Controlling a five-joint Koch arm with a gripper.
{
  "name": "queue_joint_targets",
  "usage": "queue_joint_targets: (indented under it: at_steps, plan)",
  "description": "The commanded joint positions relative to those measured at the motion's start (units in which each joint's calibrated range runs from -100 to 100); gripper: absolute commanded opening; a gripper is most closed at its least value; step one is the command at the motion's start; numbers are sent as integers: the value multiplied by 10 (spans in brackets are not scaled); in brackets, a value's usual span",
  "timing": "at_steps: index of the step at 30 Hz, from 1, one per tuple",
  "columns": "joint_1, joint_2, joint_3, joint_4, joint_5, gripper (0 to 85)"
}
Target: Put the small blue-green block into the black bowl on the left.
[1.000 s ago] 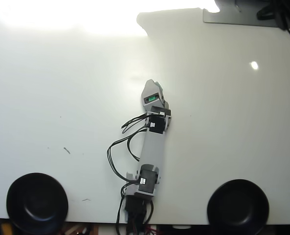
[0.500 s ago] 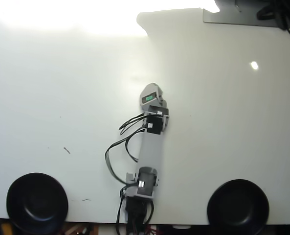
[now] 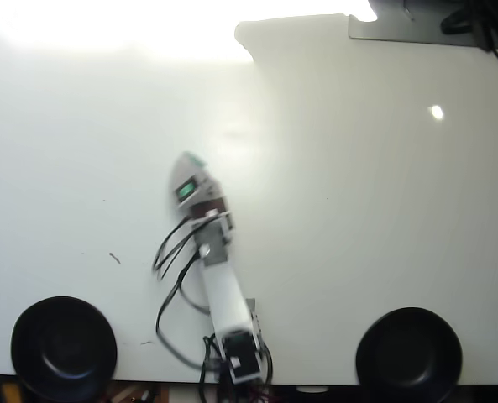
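Though blurred, the hand [image 3: 187,159] shows teal at its tip; grip state can't be told.

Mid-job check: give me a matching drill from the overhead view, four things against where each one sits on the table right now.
Things:
1. gripper
2. arm base
3. black bowls
4. grey plate

Places in the overhead view:
A. top edge, toward the right
B. bottom edge, near the middle
C. mid-table, left of centre
D. bottom edge, one toward each side

Pairs: 1-C, 2-B, 3-D, 4-A
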Motion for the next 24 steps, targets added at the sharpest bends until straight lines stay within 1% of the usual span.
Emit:
queue_joint_targets:
  at_steps: [1,7,12,18,24]
  plan:
    - [39,-60,62,-26,31,34]
    - [104,-112,93,-70,72,34]
    - [156,-136,128,-103,96,34]
    - [233,-141,193,-147,132,34]
    - [314,-136,209,-156,145,34]
